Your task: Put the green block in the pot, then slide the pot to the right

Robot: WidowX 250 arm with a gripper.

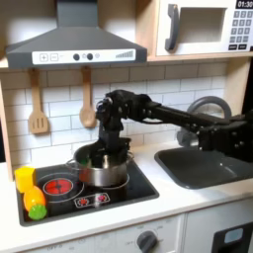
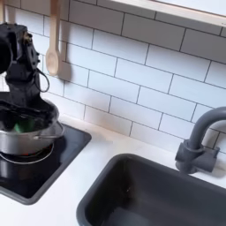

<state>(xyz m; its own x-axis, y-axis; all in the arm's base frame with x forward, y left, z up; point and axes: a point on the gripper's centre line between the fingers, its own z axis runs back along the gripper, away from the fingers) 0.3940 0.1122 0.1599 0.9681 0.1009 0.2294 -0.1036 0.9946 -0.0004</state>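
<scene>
Sitting on the stove [image 1: 138,188] on the bench [image 2: 62,201], the pot [image 1: 104,170] covers the right burner in the first exterior view. The gripper [image 1: 109,148] reaches down at its rim; whether its fingers are clenched I cannot tell. The green block [image 2: 19,127] lies inside the pot.

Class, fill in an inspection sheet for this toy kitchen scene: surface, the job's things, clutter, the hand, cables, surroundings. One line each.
Surface: black toy stove top with red burner rings, set in a pale counter.
Job's things: silver pot sits on the stove; green block lies inside it.
Clutter: yellow block and a green-and-orange toy vegetable at the first exterior view's left.
Hand: hand sits low at the pot's rim; whether it is open is unclear.
Cables: a black cable loops beside the gripper.
Surroundings: sink, faucet, tiled wall, wooden spoon, range hood, microwave.
</scene>
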